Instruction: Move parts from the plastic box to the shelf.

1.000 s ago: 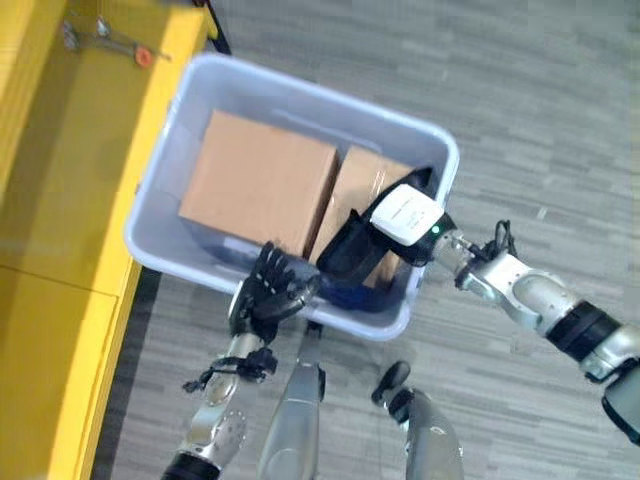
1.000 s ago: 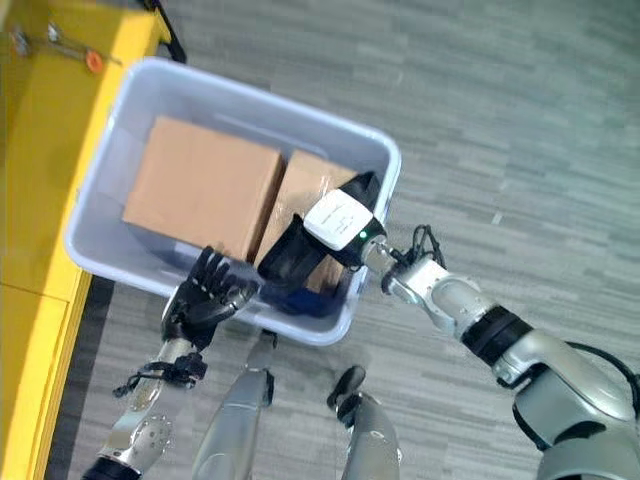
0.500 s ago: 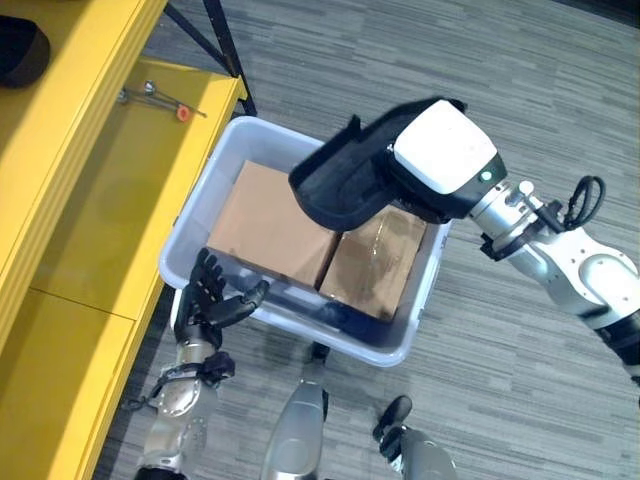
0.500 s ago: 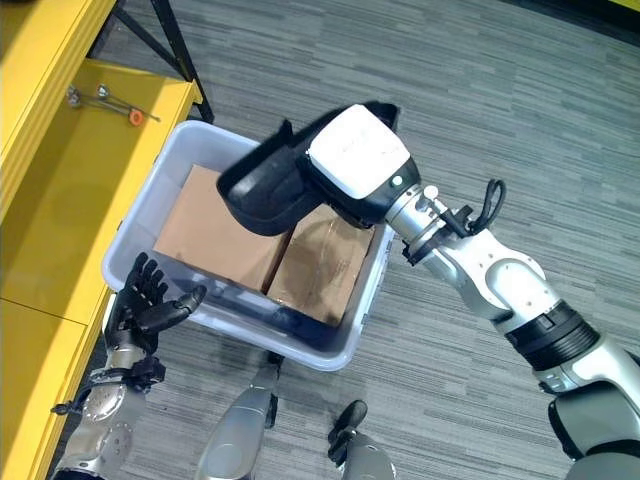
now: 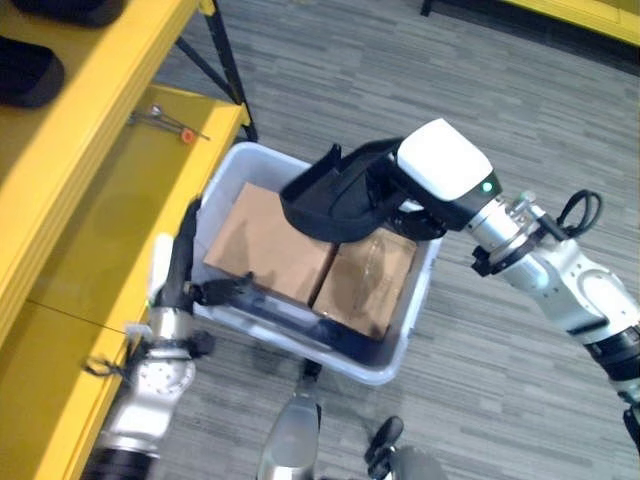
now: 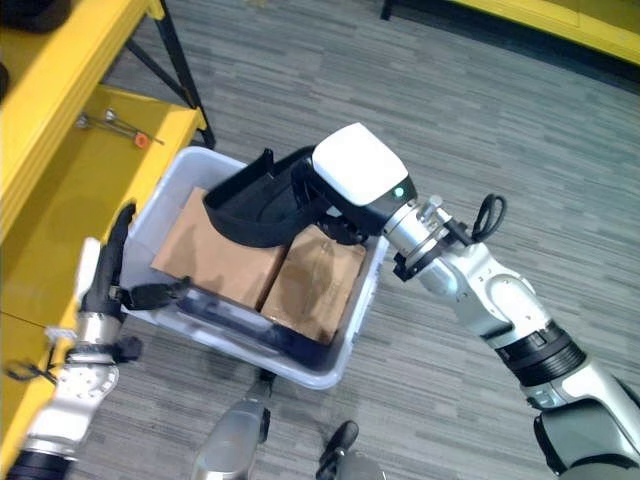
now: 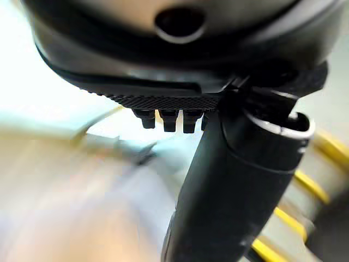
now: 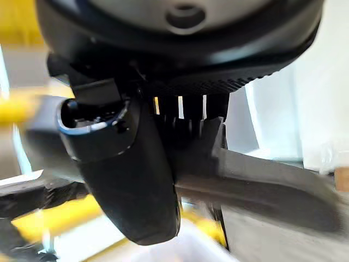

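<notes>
the yellow shelf (image 5: 90, 230) runs down the robot's left side, with a lower board and a higher board above it. on the higher board lie dark rounded things (image 5: 30, 70), too cut off to identify. on the lower board, near its far corner, lies a small metal tool with an orange tip (image 5: 170, 122). the grey striped floor (image 5: 480, 90) spreads out to the right.

just beside the shelf stands the pale plastic box (image 5: 410, 330), tilted in the head views. inside it lie two brown cardboard boxes (image 5: 270, 243) side by side, touching along one edge; the right one (image 5: 368, 285) has a glossy strip of tape across its top.

above the box hangs the task's thing, a black curved part (image 5: 335, 200), shaped like a scoop or shell. it is lifted clear of the cardboard boxes and hovers over the far half of the plastic box. the right hand (image 5: 445, 185), with a white cover on its back, holds this part; in the right wrist view the thumb (image 8: 128, 174) and the fingers (image 8: 188, 109) are curled round the dark part (image 8: 262, 185).

the left hand (image 5: 185, 280) rests at the near-left edge of the plastic box, between the box and the shelf. its fingers are straight and loosely spread, the thumb pointing along the box's rim, and it holds nothing.
</notes>
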{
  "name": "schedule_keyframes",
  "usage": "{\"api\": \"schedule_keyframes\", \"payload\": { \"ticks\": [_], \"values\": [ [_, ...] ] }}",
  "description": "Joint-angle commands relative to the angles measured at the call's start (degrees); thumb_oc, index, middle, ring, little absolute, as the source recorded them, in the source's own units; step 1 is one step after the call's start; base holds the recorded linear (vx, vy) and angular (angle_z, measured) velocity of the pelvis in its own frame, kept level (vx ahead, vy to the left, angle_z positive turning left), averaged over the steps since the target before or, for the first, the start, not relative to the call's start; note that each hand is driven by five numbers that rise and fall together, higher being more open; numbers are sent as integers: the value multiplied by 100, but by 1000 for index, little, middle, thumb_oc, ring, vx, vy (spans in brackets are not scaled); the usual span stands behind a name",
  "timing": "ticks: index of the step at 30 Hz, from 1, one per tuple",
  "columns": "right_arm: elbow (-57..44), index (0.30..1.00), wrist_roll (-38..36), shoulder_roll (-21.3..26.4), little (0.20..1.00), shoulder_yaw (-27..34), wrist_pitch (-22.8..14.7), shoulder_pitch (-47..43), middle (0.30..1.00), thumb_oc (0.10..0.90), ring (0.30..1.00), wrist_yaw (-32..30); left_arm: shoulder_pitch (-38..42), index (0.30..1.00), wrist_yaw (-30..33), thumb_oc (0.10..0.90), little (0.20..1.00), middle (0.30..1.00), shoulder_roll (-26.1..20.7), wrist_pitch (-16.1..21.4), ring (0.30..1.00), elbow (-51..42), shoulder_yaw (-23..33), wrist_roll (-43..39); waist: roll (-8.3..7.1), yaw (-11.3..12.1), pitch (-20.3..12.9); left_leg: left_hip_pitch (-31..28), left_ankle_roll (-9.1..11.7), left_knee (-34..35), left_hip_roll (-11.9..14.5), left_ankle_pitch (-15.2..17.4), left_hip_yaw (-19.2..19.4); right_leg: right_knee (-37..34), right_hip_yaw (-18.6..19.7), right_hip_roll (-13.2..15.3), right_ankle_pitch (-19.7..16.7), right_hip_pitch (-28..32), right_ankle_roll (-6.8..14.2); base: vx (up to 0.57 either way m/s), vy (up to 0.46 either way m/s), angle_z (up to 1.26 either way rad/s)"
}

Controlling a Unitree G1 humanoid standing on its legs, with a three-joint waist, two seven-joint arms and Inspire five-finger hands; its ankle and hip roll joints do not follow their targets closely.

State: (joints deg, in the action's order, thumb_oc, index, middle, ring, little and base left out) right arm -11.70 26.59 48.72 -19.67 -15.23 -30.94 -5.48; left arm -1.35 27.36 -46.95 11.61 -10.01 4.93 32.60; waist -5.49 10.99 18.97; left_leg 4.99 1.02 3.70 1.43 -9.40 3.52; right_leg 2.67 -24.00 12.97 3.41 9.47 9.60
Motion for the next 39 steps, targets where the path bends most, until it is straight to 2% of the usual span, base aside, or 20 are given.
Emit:
{"api": "schedule_keyframes", "payload": {
  "ticks": [1, 12, 29, 39],
  "values": [
    [58, 300, -492, -94, 300, -6, -197, -668, 300, 400, 300, -558, 306, 1000, 538, 900, 1000, 1000, 55, 444, 1000, -13, -374, 722, -17, -307, -1394, -148, 327, 130, 506, 298, 116, -221, 60, 152, -868, -370, 223, 36, 5, -28],
    [59, 300, -519, -251, 300, -190, -125, -662, 300, 400, 300, -481, 696, 1000, 628, 900, 1000, 1000, -6, 314, 1000, -287, -551, 1209, -14, -472, -1562, -346, 330, 130, 557, 373, 203, -244, 212, 87, -828, -286, 190, 16, 0, -7],
    [351, 300, -515, -378, 300, -446, -68, -797, 300, 400, 300, -484, 761, 1000, 624, 900, 1000, 1000, 15, 373, 1000, -609, -679, 1291, 4, -561, -1559, -443, 326, 130, 566, 413, 243, -270, 279, 66, -833, -235, 167, 1, 0, -1],
    [535, 300, -449, -524, 300, -704, -8, -1028, 300, 400, 300, -523, 1008, 1000, 473, 900, 1000, 1000, 73, 482, 1000, -742, -1136, 1178, -19, -619, -1528, -466, 314, 130, 555, 428, 251, -302, 278, 58, -826, -203, 152, 0, 0, 0]
  ]
}}
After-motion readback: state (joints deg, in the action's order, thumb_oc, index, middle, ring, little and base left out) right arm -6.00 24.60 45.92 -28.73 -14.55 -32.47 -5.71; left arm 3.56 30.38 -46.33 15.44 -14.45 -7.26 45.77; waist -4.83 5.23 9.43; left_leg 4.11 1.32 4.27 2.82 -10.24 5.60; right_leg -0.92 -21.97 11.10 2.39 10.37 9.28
